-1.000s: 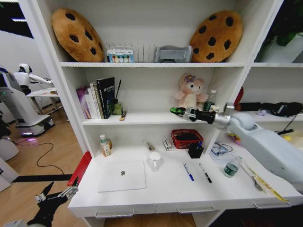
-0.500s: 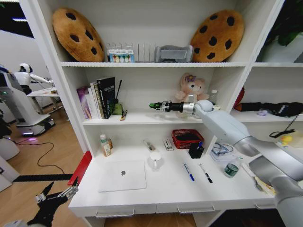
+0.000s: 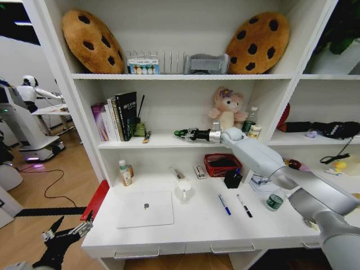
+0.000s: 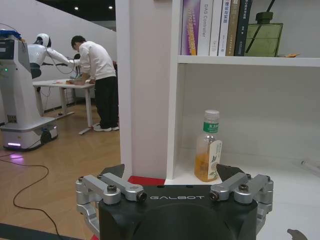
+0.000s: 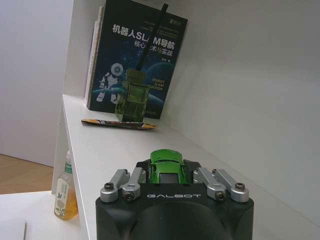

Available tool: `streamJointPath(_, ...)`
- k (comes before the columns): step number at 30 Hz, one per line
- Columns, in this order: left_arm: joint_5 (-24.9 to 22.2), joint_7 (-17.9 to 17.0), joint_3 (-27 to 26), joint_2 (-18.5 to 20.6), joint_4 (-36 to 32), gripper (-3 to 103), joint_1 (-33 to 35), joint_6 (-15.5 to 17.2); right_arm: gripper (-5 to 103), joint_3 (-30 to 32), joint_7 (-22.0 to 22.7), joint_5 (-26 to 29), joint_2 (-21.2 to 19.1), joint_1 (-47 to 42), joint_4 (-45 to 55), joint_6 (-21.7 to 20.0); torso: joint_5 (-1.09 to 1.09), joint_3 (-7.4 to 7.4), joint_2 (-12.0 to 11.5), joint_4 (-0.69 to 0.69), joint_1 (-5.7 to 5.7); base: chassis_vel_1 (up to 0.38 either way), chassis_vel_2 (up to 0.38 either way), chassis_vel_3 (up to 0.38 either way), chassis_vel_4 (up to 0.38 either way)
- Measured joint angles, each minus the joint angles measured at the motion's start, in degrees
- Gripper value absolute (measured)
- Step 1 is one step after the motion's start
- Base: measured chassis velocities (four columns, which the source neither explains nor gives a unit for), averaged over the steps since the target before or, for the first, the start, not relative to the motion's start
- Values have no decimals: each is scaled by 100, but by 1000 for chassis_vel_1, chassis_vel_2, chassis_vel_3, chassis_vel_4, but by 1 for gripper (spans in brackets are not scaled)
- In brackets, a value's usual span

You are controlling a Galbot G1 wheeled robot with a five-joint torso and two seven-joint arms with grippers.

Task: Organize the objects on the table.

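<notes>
My right gripper [image 3: 181,134] reaches over the middle shelf, shut on the tiny green toy [image 5: 167,169], a small car held just above the shelf board. On the table [image 3: 197,232] below lie the silver laptop [image 3: 145,208], a blue pen [image 3: 224,205] and a black pen [image 3: 244,206]. The black pen cup [image 3: 232,179] stands behind the pens, and the green-labelled bottle [image 3: 274,199] is at the right. My left gripper [image 3: 66,233] hangs open beside the table's left front corner, nothing between its fingers [image 4: 116,172].
Ahead of the toy on the shelf stand a green diffuser bottle [image 5: 132,102], a snack bar [image 5: 119,123] and books [image 3: 118,115]. A plush bunny [image 3: 227,109] sits behind my right arm. A red basket [image 3: 221,164], white cup [image 3: 184,191] and juice bottle [image 3: 124,173] are on the table.
My right arm has swung left along the middle shelf, carrying the green toy from beside the bunny towards the books. The left arm has not moved.
</notes>
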Motion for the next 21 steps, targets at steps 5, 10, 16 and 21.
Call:
streamJointPath(5, 0, 0, 0, 0, 0, 100, 0, 0, 38, -29, 144, -1, -2, -5, 10, 12, 0, 0, 0, 0, 0, 0, 0, 0, 0)
streamJointPath(10, 0, 0, 0, 0, 0, 100, 0, 0, 55, -34, 161, 1, 8, -4, 2, 26, 0, 0, 0, 0, 0, 0, 0, 0, 0)
streamJointPath(16, 0, 0, 0, 0, 0, 100, 0, 0, 77, 136, 374, 198, -77, -38, 287, 64, 0, 0, 0, 0, 0, 0, 0, 0, 0)
streamJointPath(21, 0, 1, 0, 0, 0, 100, 0, 0, 92, 373, 866, 529, -353, -61, 1136, 60, 0, 0, 0, 1, 0, 0, 0, 0, 0)
